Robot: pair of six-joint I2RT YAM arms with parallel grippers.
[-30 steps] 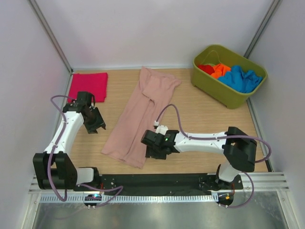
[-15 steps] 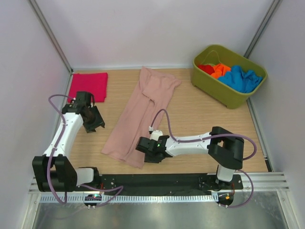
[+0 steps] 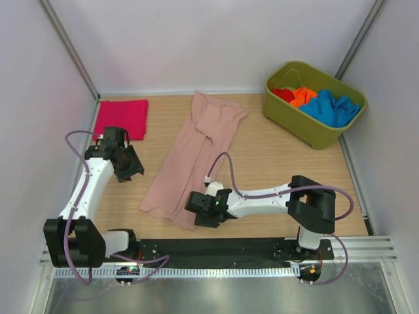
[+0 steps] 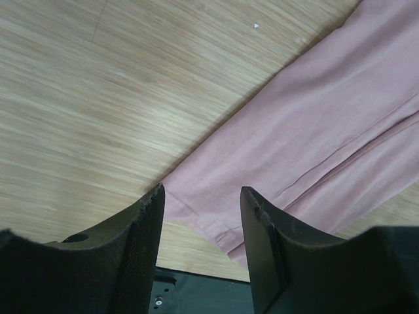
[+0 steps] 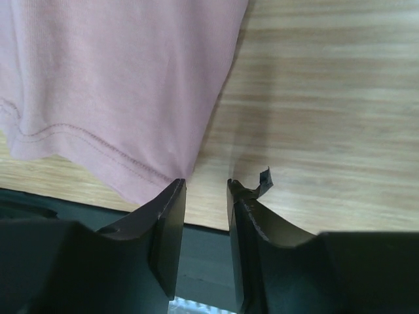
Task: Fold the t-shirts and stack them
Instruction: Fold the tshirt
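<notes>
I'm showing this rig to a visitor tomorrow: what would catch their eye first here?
The long dusty-pink t-shirt, folded lengthwise, lies diagonally across the middle of the table, with the right gripper low at its near corner, jaws open beside the hem. At the far right stands an olive-green tub holding red, orange and blue t-shirts; a folded magenta t-shirt lies at the far left.

A robotics lab test cell — plain white panel walls [image 3: 196, 39] on grey metal posts [image 3: 71, 49] box in a pale wooden tabletop [image 3: 281, 150], with a slotted aluminium rail [image 3: 216, 269] at six o'clock.
</notes>
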